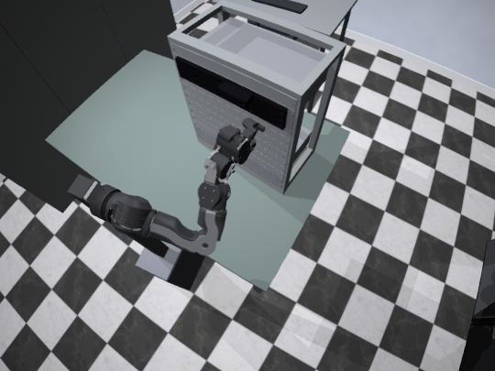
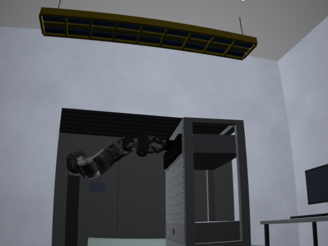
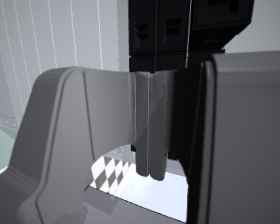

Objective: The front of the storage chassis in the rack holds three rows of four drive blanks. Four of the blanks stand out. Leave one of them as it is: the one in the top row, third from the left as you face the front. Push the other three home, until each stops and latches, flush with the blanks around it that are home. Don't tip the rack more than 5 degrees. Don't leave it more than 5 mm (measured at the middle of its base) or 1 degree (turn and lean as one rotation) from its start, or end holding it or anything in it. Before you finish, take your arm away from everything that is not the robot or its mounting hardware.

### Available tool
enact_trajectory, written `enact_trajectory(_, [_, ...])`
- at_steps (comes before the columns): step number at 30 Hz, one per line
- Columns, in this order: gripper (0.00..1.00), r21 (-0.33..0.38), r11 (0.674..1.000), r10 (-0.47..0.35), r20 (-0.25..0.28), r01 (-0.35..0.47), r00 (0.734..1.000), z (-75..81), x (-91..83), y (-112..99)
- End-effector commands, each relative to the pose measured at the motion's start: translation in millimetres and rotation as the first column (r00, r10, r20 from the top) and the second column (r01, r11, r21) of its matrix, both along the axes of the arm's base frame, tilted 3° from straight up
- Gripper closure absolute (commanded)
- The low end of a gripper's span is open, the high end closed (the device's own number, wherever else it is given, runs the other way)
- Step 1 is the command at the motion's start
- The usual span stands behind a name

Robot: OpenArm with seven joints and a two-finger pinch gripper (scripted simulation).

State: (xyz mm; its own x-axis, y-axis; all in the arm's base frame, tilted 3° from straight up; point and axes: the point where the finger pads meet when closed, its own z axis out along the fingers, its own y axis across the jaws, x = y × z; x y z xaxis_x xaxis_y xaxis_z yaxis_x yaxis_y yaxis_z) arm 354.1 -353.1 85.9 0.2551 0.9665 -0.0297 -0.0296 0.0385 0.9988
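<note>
A checkered floor [image 1: 376,259] carries a pale green mat [image 1: 133,126], and on the mat stands a grey open-frame rack [image 1: 293,149]. Behind it sits a desk [image 1: 330,7] with a keyboard [image 1: 280,3] and a monitor [image 2: 316,184]. A dark cabinet [image 1: 69,44] fills the left side of the top view.

Near the top of the rack's front sits the black storage chassis [image 1: 192,73], a dark band across the rack's width above perforated grey panels [image 1: 206,113]. One of its drive blanks [image 1: 236,91] stands proud of the chassis face near the middle of the band; the other blanks are too dark and small to tell apart in the top view.

The arm [image 1: 137,218] rises from a pedestal [image 1: 151,261] at the mat's near edge, bends at the elbow and reaches up to the rack front. Its gripper [image 1: 258,126] is pressed fully together with nothing between the fingers, which meet in a single seam in the wrist view. The tip sits just below the right part of the chassis, close to the rack face; whether it touches cannot be told. In the wrist view, black blanks [image 3: 172,27] show just beyond the fingers.
</note>
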Motion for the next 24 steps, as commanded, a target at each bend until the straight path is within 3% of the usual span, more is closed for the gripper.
enact_trajectory(1, [1.00,0.004,1.000,-0.004,0.004,0.004,1.000,2.9,-4.4,-0.2])
enact_trajectory(8, [1.00,0.005,1.000,-0.002,0.003,0.002,1.000,1.0,-15.5,3.4])
enact_trajectory(17, [1.00,0.003,1.000,-0.001,0.007,0.001,1.000,1.0,-42.4,10.7])
enact_trajectory(24, [1.00,0.002,1.000,0.002,-0.001,-0.002,1.000,-1.8,-50.9,14.4])
